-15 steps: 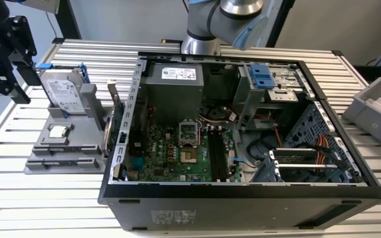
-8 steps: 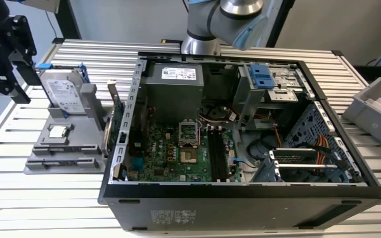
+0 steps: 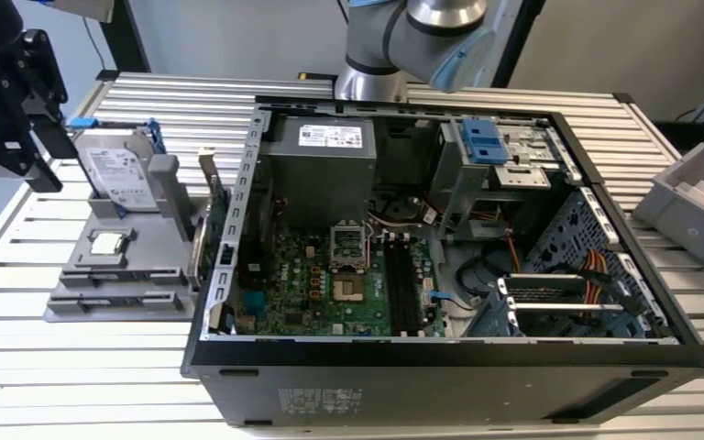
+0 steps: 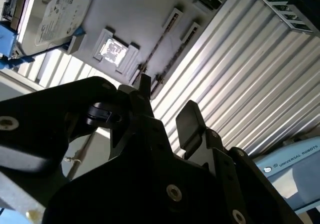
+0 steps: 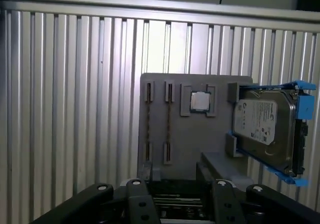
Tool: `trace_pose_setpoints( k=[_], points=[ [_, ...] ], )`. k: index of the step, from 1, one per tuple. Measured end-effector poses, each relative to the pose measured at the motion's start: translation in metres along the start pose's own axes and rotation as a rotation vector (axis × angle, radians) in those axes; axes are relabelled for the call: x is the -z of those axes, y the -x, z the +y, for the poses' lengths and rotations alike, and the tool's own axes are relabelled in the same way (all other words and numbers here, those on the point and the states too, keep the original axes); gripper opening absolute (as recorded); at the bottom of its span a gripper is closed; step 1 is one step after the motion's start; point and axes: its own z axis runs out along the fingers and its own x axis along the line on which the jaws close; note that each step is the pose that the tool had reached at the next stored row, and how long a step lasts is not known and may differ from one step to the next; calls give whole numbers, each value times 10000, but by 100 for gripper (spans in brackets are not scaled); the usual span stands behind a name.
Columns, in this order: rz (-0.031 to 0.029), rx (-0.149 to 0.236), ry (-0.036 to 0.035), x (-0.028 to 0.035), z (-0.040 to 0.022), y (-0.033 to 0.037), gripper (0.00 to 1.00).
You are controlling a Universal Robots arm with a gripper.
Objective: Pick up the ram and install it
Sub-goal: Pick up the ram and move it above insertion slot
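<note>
At the exterior view's left: a grey holder tray (image 3: 71, 307) sits on the slatted table (image 3: 34, 367), just beside the open computer case (image 3: 450, 367).
Ram (image 5: 148, 121): a thin stick standing on edge in a slot of the tray (image 5: 200, 134), with a twin stick (image 5: 168, 121) parallel and just beside it.
Neighbours on the tray: a processor chip (image 5: 200, 102) sits next along from the sticks, and the hard drive (image 5: 262, 129) in its blue frame lies beyond the chip.
Gripper (image 5: 175, 176): released, with its fingers (image 5: 206, 176) spread and a dark circuit card showing between them; it holds nothing.
Gripper's place: in the exterior view it (image 3: 37, 110) hangs above the tray's far left part, clear of everything.
Direction to the ram: by my reading, down and toward the tray's near end, the end away from the hard drive (image 3: 120, 170).
Long axis: in the first wrist view the stick runs straight away from the fingertips, crosswise to the line between them, so the gap seems to span its thin faces.
Offset: the ram lies nearer one finger than the middle of the gap.
Second wrist view: the gripper (image 4: 166, 100) is well apart from the tray.
</note>
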Motion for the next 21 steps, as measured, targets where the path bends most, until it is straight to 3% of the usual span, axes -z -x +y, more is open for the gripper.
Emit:
trace_pose_setpoints(
  k=[8, 21],
  points=[
    [-2, 51, 2, -1, -1, 0, 100],
    [-8, 668, 31, -24, -6, -2, 100]
  ],
)
